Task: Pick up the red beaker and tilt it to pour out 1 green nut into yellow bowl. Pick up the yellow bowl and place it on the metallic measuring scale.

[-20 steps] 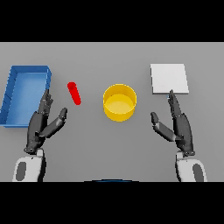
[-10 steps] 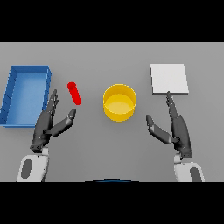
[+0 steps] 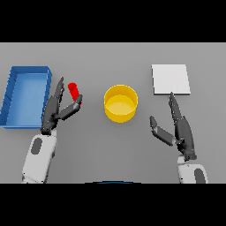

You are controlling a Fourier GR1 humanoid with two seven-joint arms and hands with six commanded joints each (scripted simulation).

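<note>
A blue tray [image 3: 26,95] is seen just to the left of the left hand [image 3: 56,110], on the grey tabletop [image 3: 110,150]. The left hand is held with fingers straight and spread, thumb angled out to its right, nothing gripped. The red beaker [image 3: 74,92] is found standing on the tabletop just beside that hand, between the straight fingers and the thumb tip; whether it is touched cannot be told from the head view. The yellow bowl [image 3: 120,103] is placed to the right of the left hand and ahead-left of the right hand [image 3: 178,130], well apart from both; any contents cannot be made out. The right hand is shown open, fingers extended forward, thumb spread toward the bowl side, nothing held. The metallic measuring scale [image 3: 171,79], a flat pale square, is set just ahead of the right hand's fingertips [image 3: 171,96], near its front edge, apart from the bowl.
</note>
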